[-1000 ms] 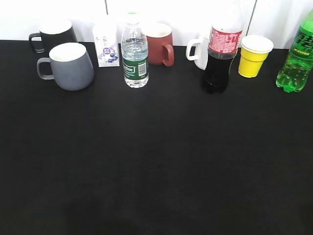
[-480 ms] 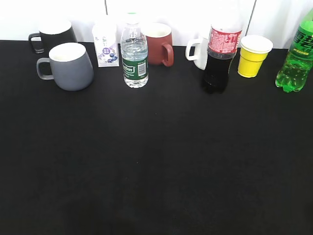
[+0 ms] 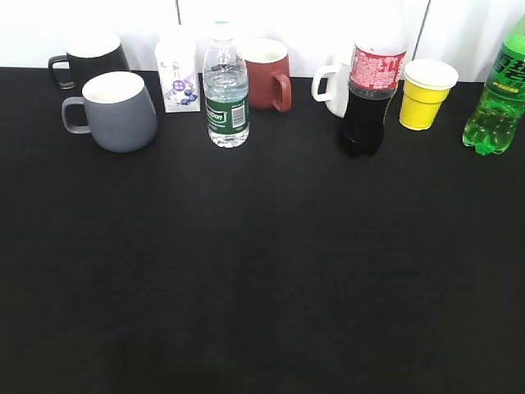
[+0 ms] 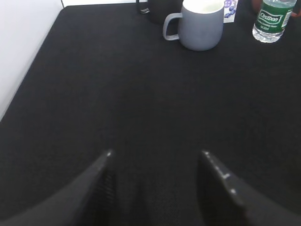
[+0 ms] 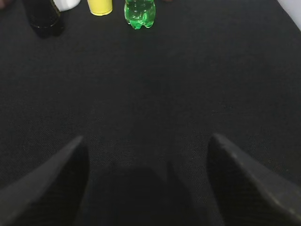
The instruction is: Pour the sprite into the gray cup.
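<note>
You are at the very end: the grasping is done, and every step of the pour is behind you. Take the cola bottle [image 3: 367, 98] as your landmark, standing in the back row right of centre. The sprite [image 3: 495, 94] stands well to its right, at the far right end of the row, upright and partly cut off by the frame edge, with the yellow cup [image 3: 426, 93] between them. The gray cup [image 3: 115, 110] sits well to the cola bottle's left, past the water bottle [image 3: 225, 94], with its handle turned away from the cola bottle, and it stands just in front of the black mug [image 3: 89, 57]. From the exterior view its white inside looks empty (though the angle is too shallow to be sure).

Neither arm shows in the exterior view, so both seem held back at the near edge of the black table [image 3: 262, 271]. Your right gripper [image 5: 148, 183] is spread wide and holds nothing, hanging well above the cloth and aimed toward the sprite [image 5: 139, 11], which stands well apart, right of the cola bottle's base. Your left gripper [image 4: 157, 188] is likewise parted and empty, pointing up the table toward the gray cup [image 4: 199, 24].

What remains, as I judge it: nothing of the pour.
</note>
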Robot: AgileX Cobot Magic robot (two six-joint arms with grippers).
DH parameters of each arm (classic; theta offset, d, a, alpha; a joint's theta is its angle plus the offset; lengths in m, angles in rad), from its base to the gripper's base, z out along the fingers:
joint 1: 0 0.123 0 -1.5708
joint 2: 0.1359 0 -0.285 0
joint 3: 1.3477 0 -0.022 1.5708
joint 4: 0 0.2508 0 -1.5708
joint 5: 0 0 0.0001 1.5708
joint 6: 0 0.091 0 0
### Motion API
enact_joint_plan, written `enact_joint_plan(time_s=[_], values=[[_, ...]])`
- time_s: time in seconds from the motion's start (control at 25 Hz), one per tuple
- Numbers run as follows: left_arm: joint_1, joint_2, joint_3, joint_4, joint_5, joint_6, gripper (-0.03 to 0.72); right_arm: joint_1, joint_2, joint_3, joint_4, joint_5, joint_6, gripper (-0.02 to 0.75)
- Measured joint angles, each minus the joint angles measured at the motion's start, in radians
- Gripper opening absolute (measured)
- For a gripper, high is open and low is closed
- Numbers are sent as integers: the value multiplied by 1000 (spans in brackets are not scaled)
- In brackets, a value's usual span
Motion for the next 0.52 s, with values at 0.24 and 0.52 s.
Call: enact_joint_plan(time_s=[0.24, 0.52], values=[[0, 0, 0, 0, 0, 0, 335, 0, -1, 0, 1, 0, 0, 594], [0, 0, 0, 0, 0, 0, 244, 0, -1, 0, 1, 0, 0, 594]])
